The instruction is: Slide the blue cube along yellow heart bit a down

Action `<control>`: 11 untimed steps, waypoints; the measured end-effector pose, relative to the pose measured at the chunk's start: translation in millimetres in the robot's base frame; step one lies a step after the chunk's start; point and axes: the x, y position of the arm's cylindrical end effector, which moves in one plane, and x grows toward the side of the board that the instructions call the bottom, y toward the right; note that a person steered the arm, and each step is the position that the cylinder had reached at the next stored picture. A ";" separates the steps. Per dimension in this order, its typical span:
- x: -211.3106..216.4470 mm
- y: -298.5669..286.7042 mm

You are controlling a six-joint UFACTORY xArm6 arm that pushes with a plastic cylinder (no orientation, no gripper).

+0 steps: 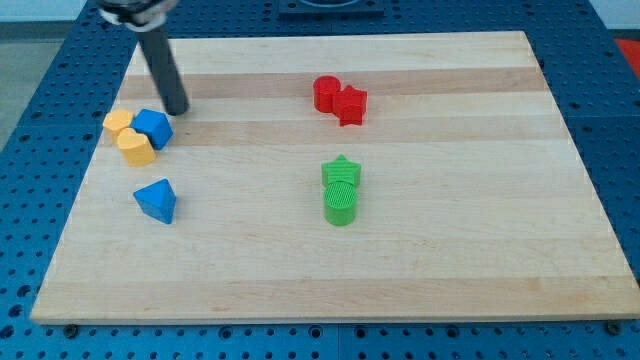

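**A:** Near the view's left edge of the tabletop [450,260], where did we have the blue cube [153,128]?

**B:** It sat pressed against the yellow pieces: one small yellow block [118,123] touching it on the view's left, and another yellow block [136,148], which we took for the yellow heart, just below and left of it. The lower of the two was truly the heart.

**A:** And our tip [178,112]?

**B:** It stood just above and right of the cube, close to its upper right corner; whether it touched, we could not tell. We had no jaws to report, only the rod.

**A:** So which step were we in?

**B:** We judged it the start of the push, with the tip placed behind the cube and the slide apparently not yet made. The next move called for driving the cube toward the view's bottom, along the heart's right flank, without shoving the yellow pieces.

**A:** Anything in the way?

**B:** A blue triangular block [157,200] lay below, near but apart, so the push had to be short. The red pair [340,99] and the green pair [341,190] were well apart on the right.
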 end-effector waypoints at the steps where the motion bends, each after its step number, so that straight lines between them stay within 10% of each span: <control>1: -7.9 -46.2; 11: 23.5 14.2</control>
